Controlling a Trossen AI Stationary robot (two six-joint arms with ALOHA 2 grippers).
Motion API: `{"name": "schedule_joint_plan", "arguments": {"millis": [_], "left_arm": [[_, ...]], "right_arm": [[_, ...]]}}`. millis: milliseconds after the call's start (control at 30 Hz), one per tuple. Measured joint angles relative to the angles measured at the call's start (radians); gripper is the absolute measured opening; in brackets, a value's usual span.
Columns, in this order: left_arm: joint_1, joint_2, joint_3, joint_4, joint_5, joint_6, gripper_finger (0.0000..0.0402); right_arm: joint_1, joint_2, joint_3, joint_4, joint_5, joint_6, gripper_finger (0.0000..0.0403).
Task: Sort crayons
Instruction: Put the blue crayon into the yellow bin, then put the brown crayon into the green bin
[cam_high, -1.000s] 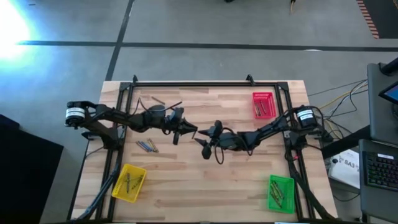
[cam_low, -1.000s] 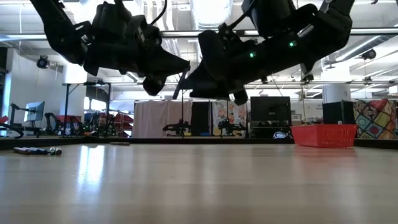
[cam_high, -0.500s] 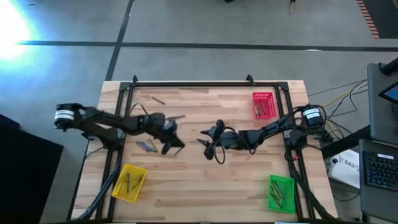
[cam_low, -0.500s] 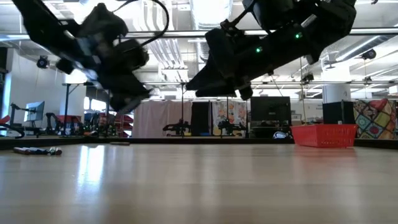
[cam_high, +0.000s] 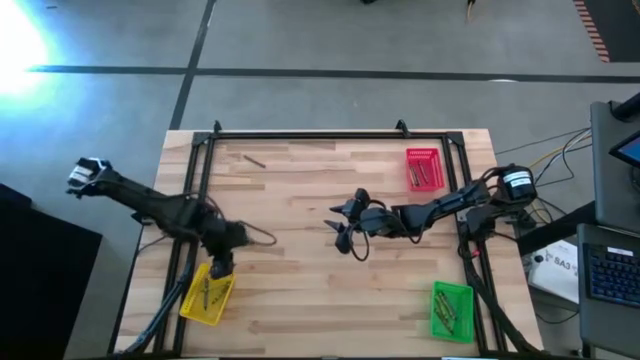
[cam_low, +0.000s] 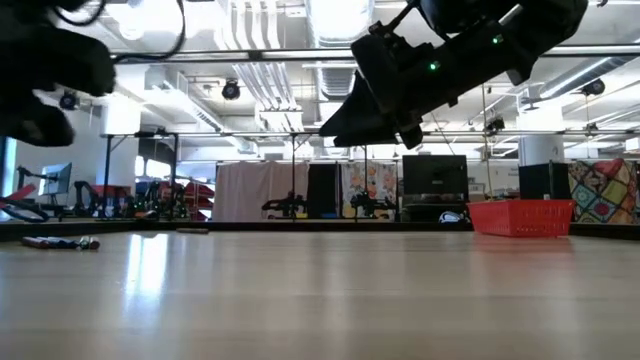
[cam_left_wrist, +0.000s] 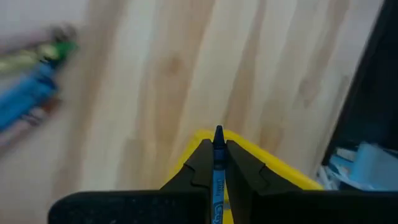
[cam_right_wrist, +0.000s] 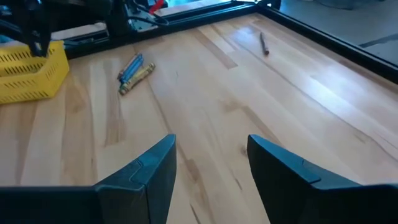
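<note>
My left gripper (cam_high: 218, 267) hangs over the far end of the yellow tray (cam_high: 206, 295) at the table's near left, shut on a blue crayon (cam_left_wrist: 217, 163). Its wrist view shows the tray's yellow rim (cam_left_wrist: 273, 169) just beyond the fingers. Loose crayons (cam_right_wrist: 134, 70) lie flat in a small bunch on the wood left of centre, blurred in the left wrist view (cam_left_wrist: 31, 93). One more crayon (cam_high: 254, 160) lies near the far left. My right gripper (cam_high: 340, 232) hovers open above the table's middle, nothing between its fingers (cam_right_wrist: 208, 163). My left gripper pinches the blue crayon between its two fingers, the crayon lying along the fingers. The crayon's pointed tip (cam_left_wrist: 218, 132) sticks out past the fingertips. The fingers slant steeply down over the yellow tray's far end, and the crayon is clear of tray and table.
A red tray (cam_high: 423, 167) with crayons stands at the far right and a green tray (cam_high: 451, 310) at the near right. A black frame (cam_high: 300, 135) runs along the far and side edges. Bare wood lies between the two arms.
My left gripper has swung from the table's middle toward the left and near edge, tipping from about level to steeply downward, and now hangs over the yellow tray, still shut on the crayon. My right gripper has drawn back a little toward the right edge and risen slightly.
</note>
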Motion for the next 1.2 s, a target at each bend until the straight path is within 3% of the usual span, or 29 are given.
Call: {"name": "schedule_joint_plan", "arguments": {"millis": [233, 467, 633, 800, 1033, 1200], "left_arm": [[-0.159, 0.001, -0.031, 0.019, -0.066, -0.17, 0.0033], [-0.202, -0.003, -0.034, 0.022, -0.137, -0.221, 0.0088], [-0.162, -0.004, -0.019, -0.007, -0.389, -0.198, 0.0112], [0.025, 0.003, -0.008, 0.0, -0.428, -0.009, 0.0109], [0.493, 0.049, -0.008, 0.082, -0.444, 0.418, 0.0095], [0.787, 0.096, -0.007, 0.229, -0.39, 0.548, 0.0087]], "right_arm": [[-0.003, -0.002, -0.001, -0.006, 0.0, -0.002, 0.0187], [-0.021, -0.008, -0.001, -0.007, 0.0, -0.007, 0.0187], [-0.037, -0.008, -0.001, -0.007, 0.0, -0.008, 0.0187], [-0.039, -0.008, 0.0, -0.007, 0.0, -0.007, 0.0187], [-0.032, -0.008, 0.014, -0.008, -0.009, -0.006, 0.0187], [-0.019, -0.008, 0.014, -0.022, -0.014, -0.009, 0.0187]]}}
